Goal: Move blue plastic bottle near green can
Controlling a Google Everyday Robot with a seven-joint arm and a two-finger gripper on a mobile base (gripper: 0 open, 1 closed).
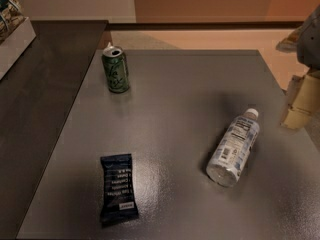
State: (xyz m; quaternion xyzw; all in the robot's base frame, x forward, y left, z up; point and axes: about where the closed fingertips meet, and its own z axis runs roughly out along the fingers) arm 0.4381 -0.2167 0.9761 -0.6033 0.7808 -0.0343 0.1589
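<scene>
One dark wrapper (118, 189); pincer (297, 104) far right

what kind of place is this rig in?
Likely an office break area: a grey table with a can, bottle and snack wrapper, plus a snack box on the dark counter. The gripper is at the table's right edge.

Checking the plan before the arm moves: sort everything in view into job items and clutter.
Job: blue plastic bottle, on its side, right; green can, upright, far left; end effector, right edge of view, apart from the bottle.
Clutter: dark blue snack wrapper, flat, near left; white box, top-left corner.
</scene>
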